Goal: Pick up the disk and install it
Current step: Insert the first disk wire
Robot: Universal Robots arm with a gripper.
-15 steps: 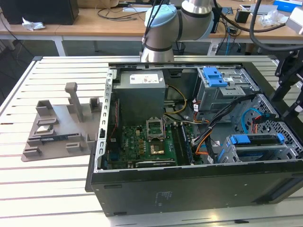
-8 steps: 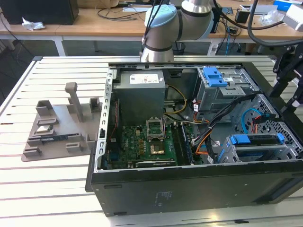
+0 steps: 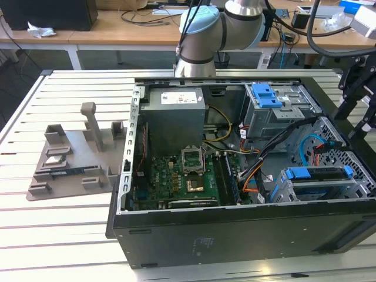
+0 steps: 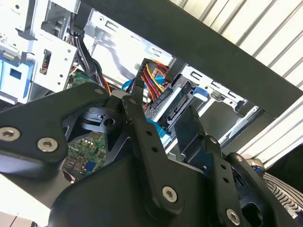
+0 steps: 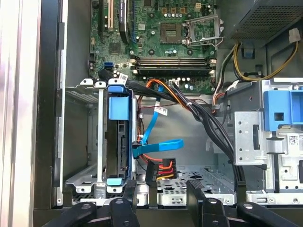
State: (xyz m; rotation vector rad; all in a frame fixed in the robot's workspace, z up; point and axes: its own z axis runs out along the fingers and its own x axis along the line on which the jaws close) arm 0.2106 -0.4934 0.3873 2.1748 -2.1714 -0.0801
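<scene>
The exterior view shows, from left to right, a grey plastic fixture (image 3: 73,155) lying on the slatted white tabletop (image 3: 59,235), then the open computer case (image 3: 235,235) with its green motherboard (image 3: 182,179) at centre, and at the lower right the disk (image 3: 320,179) seated in its metal bay, blue rails at both ends. In the first wrist view the disk (image 5: 117,137) stands on edge in the left half of the frame, a blue cable (image 5: 156,142) just beside it. The hand (image 5: 161,196) hangs at the bottom centre, its fingers (image 5: 196,194) spread and pinching nothing. I judge the disk to be stiff, fairly heavy and easily harmed by knocks; its smooth metal faces may slip, so the blue side rails look the safer hold.
</scene>
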